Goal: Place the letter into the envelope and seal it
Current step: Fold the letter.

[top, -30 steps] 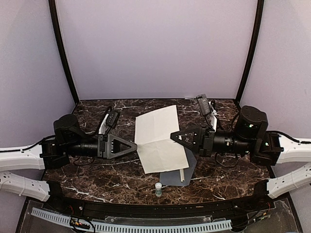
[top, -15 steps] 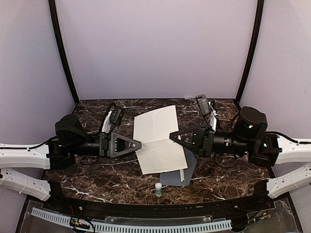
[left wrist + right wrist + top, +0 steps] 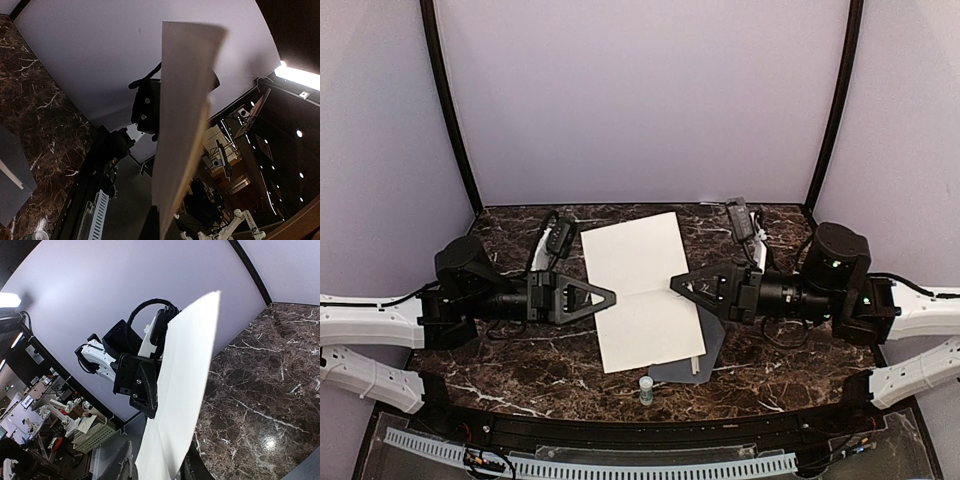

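Overhead view of a dark marble worktop [image 3: 790,370] with two black robot arms reaching in from either side. The slate-grey envelope [image 3: 717,345] lies flat near the worktop's front edge, right of centre. Only its right portion shows, because the letter [image 3: 638,290], a cream sheet, is held tilted above it. The envelope sits below the right gripper [image 3: 676,283] and a little nearer the front edge, not touching it. It is well apart from the left gripper [image 3: 610,297], on the far side of the sheet.

The left gripper is clamped on the letter's left edge. The right gripper's fingers stand either side of the letter's right edge. Whether they press the paper cannot be told.

A small glue bottle [image 3: 646,390] stands upright at the front edge, just beside the envelope's near left corner.

A second ago the letter was bent along its crease and skewed, its lower half sagging over the envelope. The left gripper's jaws then stood wide beside its left edge. Now the sheet is spread flat and the left gripper has moved in and closed. The envelope and the bottle have not moved.
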Controlling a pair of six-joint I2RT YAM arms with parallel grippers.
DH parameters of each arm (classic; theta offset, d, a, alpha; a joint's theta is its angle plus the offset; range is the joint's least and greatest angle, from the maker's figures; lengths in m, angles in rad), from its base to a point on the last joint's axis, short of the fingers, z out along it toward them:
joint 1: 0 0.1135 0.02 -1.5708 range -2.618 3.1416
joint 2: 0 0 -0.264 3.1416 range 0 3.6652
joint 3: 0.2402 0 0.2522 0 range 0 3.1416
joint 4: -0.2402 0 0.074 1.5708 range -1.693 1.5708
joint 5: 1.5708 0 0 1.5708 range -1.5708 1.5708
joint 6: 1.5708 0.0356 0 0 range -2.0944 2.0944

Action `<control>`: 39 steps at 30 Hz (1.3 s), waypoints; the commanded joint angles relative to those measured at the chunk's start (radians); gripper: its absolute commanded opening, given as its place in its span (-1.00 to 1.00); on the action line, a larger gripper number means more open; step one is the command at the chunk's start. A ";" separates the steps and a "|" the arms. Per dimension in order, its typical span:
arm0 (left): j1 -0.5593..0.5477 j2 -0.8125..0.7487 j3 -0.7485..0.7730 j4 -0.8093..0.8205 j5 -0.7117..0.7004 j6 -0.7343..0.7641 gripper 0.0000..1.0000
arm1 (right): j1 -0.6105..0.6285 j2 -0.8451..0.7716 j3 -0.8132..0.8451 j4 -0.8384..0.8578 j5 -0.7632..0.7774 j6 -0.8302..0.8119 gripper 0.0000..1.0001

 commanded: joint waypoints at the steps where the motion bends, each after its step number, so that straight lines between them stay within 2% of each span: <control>1: -0.004 -0.001 0.012 -0.050 -0.008 0.043 -1.00 | -0.003 -0.022 0.010 -0.014 0.072 0.027 -0.32; 4: -0.005 0.000 0.017 -0.090 0.013 0.078 -1.00 | -0.005 -0.024 0.030 -0.052 0.118 0.026 -0.22; 11: -0.011 0.008 0.019 -0.098 0.089 0.108 -1.00 | -0.032 -0.017 0.045 -0.054 0.135 0.034 -0.26; 14: -0.014 0.010 0.020 -0.104 0.101 0.115 -1.00 | -0.043 -0.011 0.047 -0.037 0.113 0.037 -0.58; 16: -0.014 0.014 0.020 -0.110 0.105 0.118 -1.00 | -0.046 -0.005 0.048 -0.030 0.097 0.039 -0.91; 17: -0.014 0.015 0.020 -0.111 0.108 0.120 -1.00 | -0.048 -0.003 0.050 -0.028 0.090 0.039 -1.00; 25: -0.017 0.029 0.016 -0.104 0.131 0.125 -1.00 | -0.057 0.000 0.049 -0.008 0.070 0.042 -1.00; 27: -0.018 0.031 0.014 -0.098 0.139 0.125 -1.00 | -0.063 0.002 0.054 -0.008 0.070 0.042 -0.76; 31: -0.020 0.032 0.013 -0.098 0.151 0.126 -1.00 | -0.075 0.007 0.060 -0.005 0.068 0.043 -0.68; 34: -0.022 0.032 0.013 -0.099 0.154 0.128 -1.00 | -0.081 0.009 0.064 -0.004 0.067 0.044 -0.79; 35: -0.023 0.032 0.012 -0.101 0.154 0.128 -1.00 | -0.083 0.010 0.064 -0.001 0.066 0.044 -0.97; 39: -0.023 0.034 0.009 -0.103 0.152 0.130 -1.00 | -0.088 0.008 0.060 0.004 0.064 0.047 -1.00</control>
